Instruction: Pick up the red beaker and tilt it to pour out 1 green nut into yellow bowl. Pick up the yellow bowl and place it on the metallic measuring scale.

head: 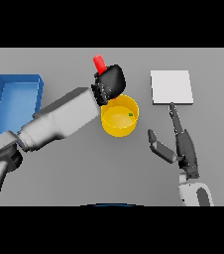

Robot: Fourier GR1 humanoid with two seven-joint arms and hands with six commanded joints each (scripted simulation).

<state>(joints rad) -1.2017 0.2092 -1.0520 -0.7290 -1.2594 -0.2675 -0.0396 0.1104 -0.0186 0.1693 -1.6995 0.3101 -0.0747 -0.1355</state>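
My left hand (112, 82) is shut on the red beaker (99, 63), holding it tilted above the back rim of the yellow bowl (113, 124); most of the beaker is hidden by the hand. A small green nut (130, 114) lies inside the bowl at its right side. The metallic measuring scale (171, 87), a pale square plate, lies to the right of the bowl at the back. My right hand (183, 146) is open, fingers straight and pointing toward the scale, just right of the bowl and apart from it.
A blue tray (20, 84) stands at the far left of the grey table, beside my left arm.
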